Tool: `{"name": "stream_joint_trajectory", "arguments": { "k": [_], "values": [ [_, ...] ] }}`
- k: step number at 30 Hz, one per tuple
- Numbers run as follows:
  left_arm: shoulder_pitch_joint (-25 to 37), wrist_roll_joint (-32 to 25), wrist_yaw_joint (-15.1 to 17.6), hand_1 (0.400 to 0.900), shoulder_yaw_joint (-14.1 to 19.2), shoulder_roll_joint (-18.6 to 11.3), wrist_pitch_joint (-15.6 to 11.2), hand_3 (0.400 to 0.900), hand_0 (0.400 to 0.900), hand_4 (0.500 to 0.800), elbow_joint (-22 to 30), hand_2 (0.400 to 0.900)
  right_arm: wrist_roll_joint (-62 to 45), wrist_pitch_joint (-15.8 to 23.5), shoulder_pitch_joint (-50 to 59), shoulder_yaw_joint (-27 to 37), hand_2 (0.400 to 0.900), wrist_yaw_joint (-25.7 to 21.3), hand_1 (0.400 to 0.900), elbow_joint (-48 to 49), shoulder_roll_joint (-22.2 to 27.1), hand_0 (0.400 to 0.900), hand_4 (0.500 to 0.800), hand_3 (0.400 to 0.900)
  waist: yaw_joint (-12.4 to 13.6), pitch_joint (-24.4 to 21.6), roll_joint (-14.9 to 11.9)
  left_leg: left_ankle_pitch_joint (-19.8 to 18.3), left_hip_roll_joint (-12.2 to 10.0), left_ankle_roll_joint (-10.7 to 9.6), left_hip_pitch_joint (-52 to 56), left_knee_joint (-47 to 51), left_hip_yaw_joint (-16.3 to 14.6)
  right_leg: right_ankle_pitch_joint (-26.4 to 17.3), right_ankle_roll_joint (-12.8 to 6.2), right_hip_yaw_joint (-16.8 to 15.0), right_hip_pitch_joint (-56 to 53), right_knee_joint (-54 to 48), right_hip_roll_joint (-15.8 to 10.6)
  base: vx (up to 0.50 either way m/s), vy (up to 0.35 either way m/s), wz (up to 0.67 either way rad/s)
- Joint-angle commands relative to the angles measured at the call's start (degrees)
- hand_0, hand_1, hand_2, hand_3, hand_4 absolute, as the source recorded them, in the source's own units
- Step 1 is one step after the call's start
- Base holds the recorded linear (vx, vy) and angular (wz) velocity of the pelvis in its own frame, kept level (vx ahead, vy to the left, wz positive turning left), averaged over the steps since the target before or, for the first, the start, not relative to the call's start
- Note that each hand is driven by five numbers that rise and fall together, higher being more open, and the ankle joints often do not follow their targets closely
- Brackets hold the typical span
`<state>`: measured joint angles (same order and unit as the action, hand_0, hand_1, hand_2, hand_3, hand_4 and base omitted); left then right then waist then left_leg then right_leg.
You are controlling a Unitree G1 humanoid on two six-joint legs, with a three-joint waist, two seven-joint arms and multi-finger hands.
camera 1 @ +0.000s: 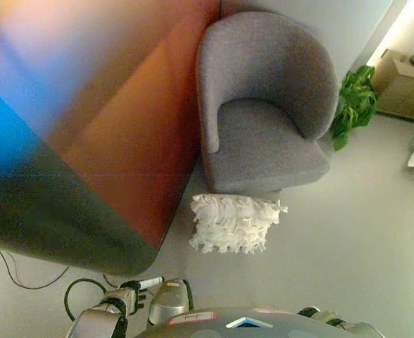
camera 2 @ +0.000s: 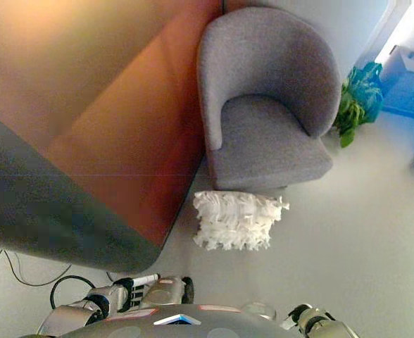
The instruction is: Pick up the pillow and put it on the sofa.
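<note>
A grey sofa (camera 1: 267, 105), a rounded single-seat one, stands well beyond both hands, its seat bare. The white ruffled pillow (camera 1: 233, 223) lies on the floor (camera 1: 355, 232) just before the sofa's front edge, ahead of the hands and between them, apart from both. A green plant (camera 1: 355, 104) sits far off, forward of the right hand (camera 2: 307, 317). The left hand (camera 2: 126, 292) shows low at the bottom edge, fingers open, holding nothing; whether the right hand's fingers are open I cannot tell.

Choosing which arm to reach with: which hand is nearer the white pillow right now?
Left, slightly. The left hand sits low, below and left of the white pillow on the floor. The right hand is at the bottom edge, below and right of it.
</note>
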<state>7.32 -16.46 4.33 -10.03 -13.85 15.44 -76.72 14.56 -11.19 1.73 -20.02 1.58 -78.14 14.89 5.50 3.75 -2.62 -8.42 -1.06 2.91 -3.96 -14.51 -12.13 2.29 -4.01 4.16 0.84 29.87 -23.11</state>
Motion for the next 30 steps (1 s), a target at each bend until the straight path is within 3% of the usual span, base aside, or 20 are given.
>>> {"name": "stream_joint_trajectory", "arguments": {
  "k": [1, 3, 5, 6, 8, 10, 13, 18, 23, 29, 30],
  "values": [
    [0.06, -0.30, 3.28, 0.900, -1.98, -0.23, 2.75, 0.900, 0.900, 0.800, -0.48, 0.900, 4.08, 2.02, 5.18, -1.21, 0.900, -3.77, 0.900, 3.24, 0.01, 0.900, 0.800, 0.900, -0.30, 2.72, 1.89, 4.46, -2.49, 0.79, -3.16, 1.85, 3.10, -4.26, -0.52, 0.67, 3.66, -5.86, 3.27, 0.06, -0.202, 0.18],
    [2.90, -2.23, 4.19, 0.900, -2.73, -0.40, 2.46, 0.900, 0.900, 0.800, 0.05, 0.900, 2.85, 1.92, 8.82, -3.40, 0.900, -6.63, 0.900, 4.00, 0.16, 0.900, 0.800, 0.900, -0.94, 5.78, 1.53, 2.93, -1.68, 0.66, -4.73, 0.21, 4.62, -6.79, -0.74, 0.77, 13.11, -9.56, 3.23, -0.19, -0.263, 0.13],
    [5.50, -4.31, 4.87, 0.900, -3.07, -0.40, 1.72, 0.900, 0.900, 0.800, 0.89, 0.900, 2.07, 1.26, 13.87, -5.00, 0.900, -10.62, 0.900, 4.76, 0.38, 0.900, 0.800, 0.900, -1.20, 9.39, 1.08, -1.40, -1.22, -0.09, -8.22, -4.44, 5.54, -10.42, -2.73, 0.68, 20.14, -12.79, 2.22, -0.27, -0.304, 0.09],
    [6.62, -5.38, 5.13, 0.900, -2.98, -0.32, 1.30, 0.900, 0.900, 0.800, 1.31, 0.900, 2.72, 0.42, 16.55, -5.37, 0.900, -13.18, 0.900, 5.29, 0.47, 0.900, 0.800, 0.900, -1.30, 10.97, 0.47, -2.00, -1.09, -0.03, -11.09, -7.36, 4.70, -13.21, -2.72, 1.62, 23.05, -14.07, 0.98, -0.24, -0.234, 0.03],
    [6.66, -8.22, 5.83, 0.900, -2.93, -0.22, 0.84, 0.900, 0.900, 0.800, 1.99, 0.900, 5.13, -1.30, 19.13, -5.88, 0.900, -16.95, 0.900, 6.67, 0.79, 0.900, 0.800, 0.900, -0.69, 12.14, 0.40, -3.31, -2.59, -0.38, -14.97, -12.74, 4.48, -10.97, -2.30, 2.19, 21.89, -12.81, 0.44, -0.10, -0.181, 0.06],
    [5.57, -7.33, 5.73, 0.900, -2.74, 0.30, 0.79, 0.900, 0.900, 0.800, 2.44, 0.900, 5.86, -3.80, 19.99, -6.19, 0.900, -20.47, 0.900, 8.36, 1.75, 0.900, 0.800, 0.900, 0.25, 12.91, 0.67, -3.61, -4.07, -1.36, -16.88, -15.88, 4.84, -8.84, -2.27, 3.63, 20.85, -10.61, -0.25, 0.08, -0.201, 0.17],
    [6.25, -6.52, 5.42, 0.900, -3.26, 0.21, 1.69, 0.900, 0.900, 0.800, 2.77, 0.900, 3.14, -4.89, 22.01, -6.22, 0.900, -23.46, 0.900, 8.22, 2.39, 0.900, 0.800, 0.900, 0.96, 14.02, 1.16, -3.35, -4.73, -1.93, -17.82, -16.23, 5.77, -7.95, -2.55, 3.94, 21.22, -9.81, -0.67, 0.00, -0.141, 0.23],
    [8.00, -6.43, 5.38, 0.900, -4.73, 0.06, 0.61, 0.900, 0.900, 0.800, 1.92, 0.900, -1.54, -3.73, 27.00, -5.95, 0.900, -27.33, 0.900, 7.81, 3.60, 0.900, 0.800, 0.900, 2.17, 15.59, 2.31, -3.11, -4.96, -3.15, -18.99, -16.79, 7.34, -6.37, -2.67, 4.95, 22.77, -6.88, -1.91, -0.03, -0.069, 0.19],
    [8.84, -6.64, 5.91, 0.900, -5.47, -0.25, 1.18, 0.900, 0.900, 0.800, 2.17, 0.900, -0.81, -0.70, 30.94, -6.36, 0.900, -31.50, 0.900, 9.36, 5.41, 0.900, 0.800, 0.900, 2.44, 16.33, 3.06, -3.82, -5.05, -3.98, -20.23, -19.25, 8.86, -5.21, -2.94, 3.86, 24.45, -3.42, -2.62, 0.01, -0.016, 0.07],
    [10.97, -10.82, 7.36, 0.900, -6.57, -0.27, 2.69, 0.900, 0.900, 0.800, 3.29, 0.900, 3.54, -2.65, 38.34, -10.00, 0.900, -32.68, 0.900, 12.12, 9.67, 0.900, 0.800, 0.900, 2.48, 18.06, 4.41, -5.55, -5.34, -4.05, -26.46, -25.85, 9.65, -2.34, -2.29, 1.63, 30.46, 3.89, -2.24, -0.05, 0.022, -0.01],
    [11.55, -11.86, 7.67, 0.900, -6.93, -0.29, 2.97, 0.900, 0.900, 0.800, 3.35, 0.900, 3.55, -3.16, 40.37, -11.05, 0.900, -32.84, 0.900, 12.45, 10.81, 0.900, 0.800, 0.900, 2.71, 18.79, 5.05, -7.72, -5.84, -4.42, -27.93, -28.53, 10.19, -0.14, -2.66, 0.68, 32.09, 7.03, -1.89, -0.08, 0.037, -0.03]
  ]
}}
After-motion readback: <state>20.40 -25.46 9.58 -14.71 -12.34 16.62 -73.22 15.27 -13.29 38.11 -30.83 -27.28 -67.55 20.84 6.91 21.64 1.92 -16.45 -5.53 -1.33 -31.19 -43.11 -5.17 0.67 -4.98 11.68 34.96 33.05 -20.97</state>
